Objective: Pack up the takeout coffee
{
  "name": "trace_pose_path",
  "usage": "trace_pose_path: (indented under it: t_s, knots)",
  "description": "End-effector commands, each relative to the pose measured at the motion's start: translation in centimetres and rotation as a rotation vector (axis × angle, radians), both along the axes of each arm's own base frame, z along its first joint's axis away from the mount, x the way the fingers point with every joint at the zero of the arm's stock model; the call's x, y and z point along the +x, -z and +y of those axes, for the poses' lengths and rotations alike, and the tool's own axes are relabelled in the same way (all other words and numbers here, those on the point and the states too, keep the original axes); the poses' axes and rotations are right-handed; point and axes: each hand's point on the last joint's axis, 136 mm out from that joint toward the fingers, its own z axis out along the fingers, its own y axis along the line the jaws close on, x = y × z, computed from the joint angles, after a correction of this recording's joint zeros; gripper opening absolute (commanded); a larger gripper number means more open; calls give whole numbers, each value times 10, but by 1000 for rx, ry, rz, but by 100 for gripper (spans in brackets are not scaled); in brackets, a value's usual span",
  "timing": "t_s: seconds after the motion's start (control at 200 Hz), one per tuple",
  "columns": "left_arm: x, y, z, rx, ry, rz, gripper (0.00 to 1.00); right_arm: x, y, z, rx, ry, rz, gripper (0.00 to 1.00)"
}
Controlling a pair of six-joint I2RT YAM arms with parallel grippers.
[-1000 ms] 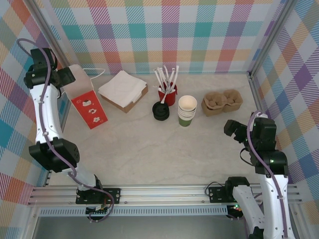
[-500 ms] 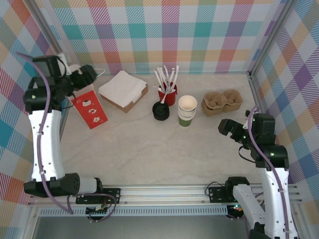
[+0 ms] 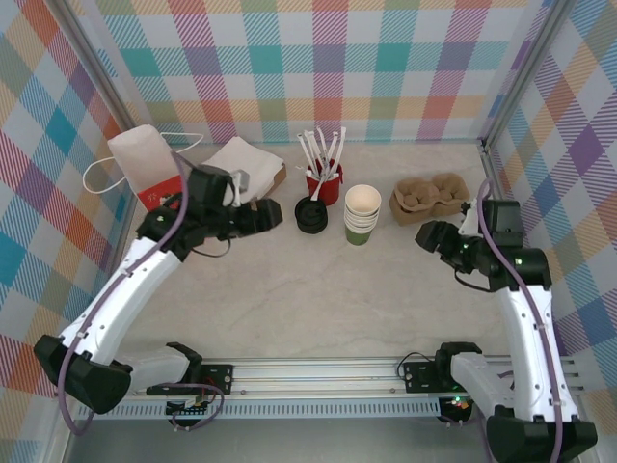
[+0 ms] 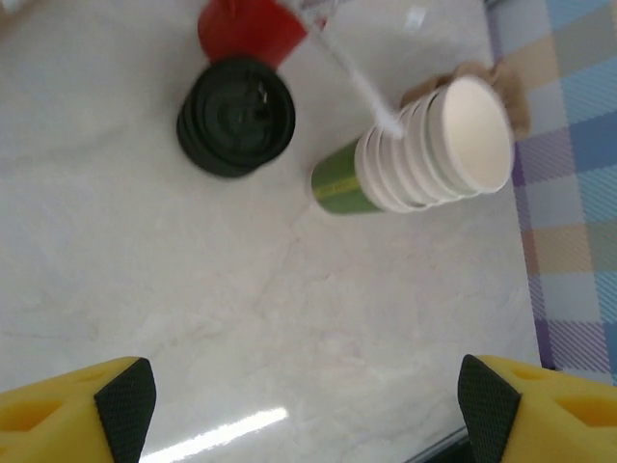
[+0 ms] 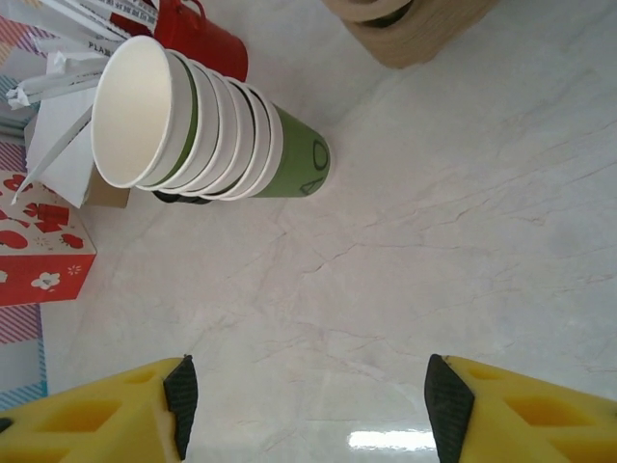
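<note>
A pale, marble-patterned table sits inside walls of pastel plaid. Near its middle stands the takeout coffee: a stack of green paper cups with cream rims, nested upright, the top cup showing a bare white inside. Just to its left is a low stack of black lids, and behind that a red cup holding white sticks that fan upward. To the right of the cups lies a cardboard cup carrier, its wells showing bare pulp. A shallow brown tray at the back holds a pile of white napkins.

The red-and-white paper bag stands at the far left with its white handle looped outward. Its lower face is hidden behind the left arm and its inside cannot be seen. The arm's wrist also covers the near corner of the napkin tray. In the right wrist view the carrier is cut off at the top edge.

The left gripper hovers just left of the lids, fingers spread wide over bare table. The right gripper hangs right of the cups, near the carrier, its yellow fingers apart and grasping nothing.
</note>
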Motion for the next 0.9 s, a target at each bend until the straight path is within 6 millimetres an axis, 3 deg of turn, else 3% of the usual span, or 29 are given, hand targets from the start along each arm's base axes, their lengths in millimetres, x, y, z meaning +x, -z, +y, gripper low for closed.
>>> trace_pose_path:
  t_s: [0.0,0.16,0.375,0.635,0.895]
  knots:
    - [-2,20,-19,-64,-22,32,84,12,-10,15,40,-34,2,63]
    - [-9,59,-28,-72,-49,103,85,44,-9,31,-5,-74,13,62]
    - [-17,93,-29,-65,-72,171,86,91,-5,60,-80,-164,47,60]
    - [-20,104,-30,-42,-70,188,86,138,12,73,-137,-189,104,53]
    - [-18,103,-28,-17,-68,190,87,153,32,84,-151,-232,175,38]
